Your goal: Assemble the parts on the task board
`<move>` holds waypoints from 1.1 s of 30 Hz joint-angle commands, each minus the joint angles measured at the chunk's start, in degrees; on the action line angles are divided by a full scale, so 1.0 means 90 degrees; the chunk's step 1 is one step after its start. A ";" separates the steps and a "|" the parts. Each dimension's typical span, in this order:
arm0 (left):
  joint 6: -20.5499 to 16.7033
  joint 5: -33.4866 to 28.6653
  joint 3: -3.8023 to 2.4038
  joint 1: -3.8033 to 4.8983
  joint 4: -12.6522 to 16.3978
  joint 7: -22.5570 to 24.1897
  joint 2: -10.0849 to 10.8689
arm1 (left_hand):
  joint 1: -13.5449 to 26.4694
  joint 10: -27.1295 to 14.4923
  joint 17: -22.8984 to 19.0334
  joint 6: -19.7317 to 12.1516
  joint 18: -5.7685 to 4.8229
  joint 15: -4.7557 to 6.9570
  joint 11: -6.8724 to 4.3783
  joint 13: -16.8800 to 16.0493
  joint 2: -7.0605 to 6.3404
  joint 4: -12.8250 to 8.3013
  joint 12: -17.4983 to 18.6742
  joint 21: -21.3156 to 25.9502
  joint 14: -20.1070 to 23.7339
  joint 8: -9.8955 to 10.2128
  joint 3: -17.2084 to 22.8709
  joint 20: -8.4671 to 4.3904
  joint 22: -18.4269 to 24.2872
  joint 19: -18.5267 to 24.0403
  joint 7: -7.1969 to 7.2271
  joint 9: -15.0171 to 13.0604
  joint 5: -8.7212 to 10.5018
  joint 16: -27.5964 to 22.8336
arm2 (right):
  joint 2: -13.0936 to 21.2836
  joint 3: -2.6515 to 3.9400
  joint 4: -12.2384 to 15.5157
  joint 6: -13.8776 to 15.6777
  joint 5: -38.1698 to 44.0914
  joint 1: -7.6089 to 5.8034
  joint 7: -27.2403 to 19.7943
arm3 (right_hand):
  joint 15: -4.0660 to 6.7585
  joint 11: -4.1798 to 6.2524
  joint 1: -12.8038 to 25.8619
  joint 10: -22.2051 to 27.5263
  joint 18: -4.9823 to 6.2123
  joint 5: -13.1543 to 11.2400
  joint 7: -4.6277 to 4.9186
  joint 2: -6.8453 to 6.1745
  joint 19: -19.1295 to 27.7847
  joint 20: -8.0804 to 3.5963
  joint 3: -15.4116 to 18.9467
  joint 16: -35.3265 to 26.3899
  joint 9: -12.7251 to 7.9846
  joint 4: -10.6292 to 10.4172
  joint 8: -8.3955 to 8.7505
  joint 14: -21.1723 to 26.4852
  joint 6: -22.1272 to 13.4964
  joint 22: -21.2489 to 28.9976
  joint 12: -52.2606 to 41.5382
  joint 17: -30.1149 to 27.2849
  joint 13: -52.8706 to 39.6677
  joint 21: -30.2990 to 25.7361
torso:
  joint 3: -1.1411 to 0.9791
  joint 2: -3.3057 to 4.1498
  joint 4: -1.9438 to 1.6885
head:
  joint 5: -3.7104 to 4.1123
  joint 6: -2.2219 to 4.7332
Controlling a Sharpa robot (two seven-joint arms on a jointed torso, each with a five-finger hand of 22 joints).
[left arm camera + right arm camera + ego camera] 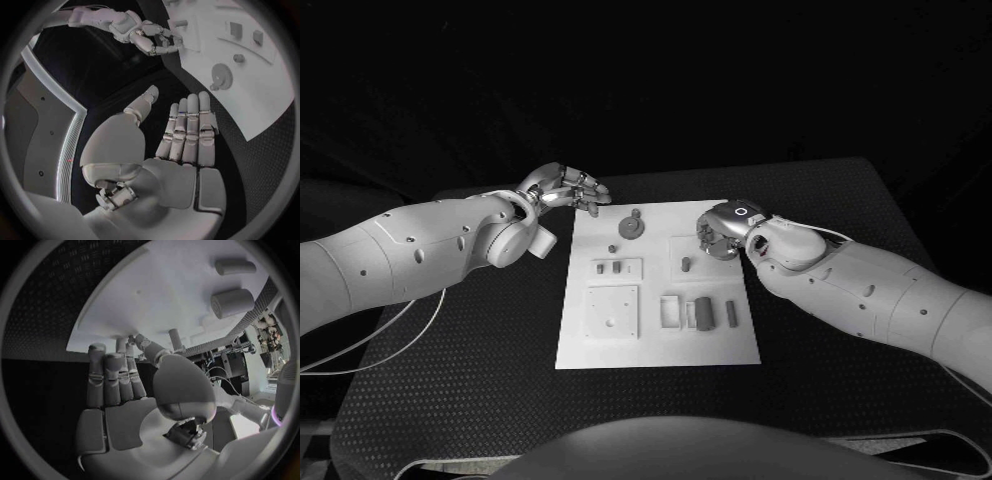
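Note:
The white task board (661,300) lies in the middle of the black table. On it stand a round part with a knob (632,228), a small peg (687,264), two little parts (609,267) and darker blocks (704,312). My left hand (567,188) hovers off the board's far left corner, its fingers slightly bent and close together, holding nothing. My right hand (728,228) hangs over the board's far right part, just beyond the peg (175,338). Its fingers (115,375) are half curled and I see nothing between them and the thumb.
A square plate with holes (612,310) and a framed slot (671,312) sit in the board's near half. Two cylinders (232,302) lie on the board, nearer me than the right hand. Black table (473,400) surrounds the board on all sides.

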State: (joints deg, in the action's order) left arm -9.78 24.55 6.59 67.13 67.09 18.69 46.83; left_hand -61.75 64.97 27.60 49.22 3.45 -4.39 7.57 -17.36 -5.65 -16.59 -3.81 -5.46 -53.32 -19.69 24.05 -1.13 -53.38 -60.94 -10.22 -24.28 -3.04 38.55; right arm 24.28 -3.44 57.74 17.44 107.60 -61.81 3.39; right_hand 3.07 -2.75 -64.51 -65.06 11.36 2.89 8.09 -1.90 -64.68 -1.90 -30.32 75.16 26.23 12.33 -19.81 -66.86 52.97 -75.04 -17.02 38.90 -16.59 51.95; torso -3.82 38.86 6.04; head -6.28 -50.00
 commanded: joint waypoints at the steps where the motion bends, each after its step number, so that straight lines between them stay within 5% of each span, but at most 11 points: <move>1: 0.0086 -0.0040 -0.0007 0.0012 0.0021 0.0015 -0.0001 | -0.0060 -0.0034 0.0007 -0.0049 0.0069 -0.0002 0.0002 0.0008 -0.0012 -0.0010 -0.0012 0.0029 -0.0058 -0.0006 -0.0038 -0.0003 0.0011 -0.0028 0.0008 0.0009 0.0025 -0.0041 | -0.0005 -0.0006 -0.0005 -0.0169 -0.0011 0.0011 -0.0058 | 0.0045 -0.0005 -0.0101 -0.0611 0.0405 -0.0011 0.0023 0.0018 -0.0004 0.0030 -0.0112 -0.0042 0.0013 -0.0001 0.0025 0.0018 0.0018 -0.0111 0.0047 0.0013 -0.0013 0.0031 | -0.0002 -0.0005 0.0011 | -0.0004 0.0000; 18: 0.0098 -0.0032 -0.0008 0.0015 0.0001 0.0003 -0.0017 | -0.0072 -0.0036 0.0017 -0.0055 0.0067 -0.0004 0.0005 0.0016 -0.0009 -0.0009 -0.0012 0.0039 -0.0060 -0.0006 -0.0043 -0.0002 0.0021 -0.0031 0.0005 0.0009 0.0025 -0.0056 | -0.0063 -0.0015 -0.0055 -0.0127 0.0007 0.0012 -0.0029 | 0.0073 0.0027 -0.0259 -0.0738 0.0405 -0.0012 -0.0005 0.0016 -0.0028 0.0034 -0.0499 -0.0043 0.0054 0.0000 -0.0028 -0.0018 0.0106 -0.0118 0.0045 0.0043 -0.0080 0.0089 | -0.0003 -0.0008 0.0008 | 0.0005 0.0000; 33: 0.0117 -0.0031 -0.0008 0.0021 0.0013 -0.0026 -0.0007 | -0.0080 -0.0040 0.0027 -0.0063 0.0065 -0.0006 0.0007 0.0024 -0.0009 -0.0009 -0.0012 0.0049 -0.0060 -0.0005 -0.0050 -0.0001 0.0031 -0.0033 0.0002 0.0011 0.0025 -0.0070 | -0.0078 -0.0017 -0.0088 -0.0182 0.0014 0.0012 -0.0006 | 0.0075 0.0027 -0.0155 -0.0738 0.0405 -0.0012 -0.0002 -0.0176 -0.0032 0.0037 -0.0505 -0.0066 0.0067 -0.0011 -0.0024 -0.0025 0.0091 -0.0111 0.0077 0.0048 -0.0103 0.0113 | -0.0002 -0.0003 0.0008 | 0.0005 0.0000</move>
State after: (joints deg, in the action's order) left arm -9.58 24.55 6.57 67.22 67.07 18.27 46.83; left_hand -61.97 64.98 27.74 49.23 3.34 -4.39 7.57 -17.19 -5.88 -16.75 -3.81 -5.40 -53.32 -19.69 23.89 -1.12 -53.15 -60.93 -10.22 -24.23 -3.04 38.11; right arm 23.62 -3.49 57.06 17.05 107.41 -61.84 3.35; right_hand 3.30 -2.46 -65.78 -65.74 11.36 2.88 7.90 -2.89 -64.81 -1.59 -34.64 74.93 26.87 12.27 -20.01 -67.23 53.78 -75.04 -16.55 39.24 -17.48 52.70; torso -3.85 38.81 6.12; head -6.28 -50.01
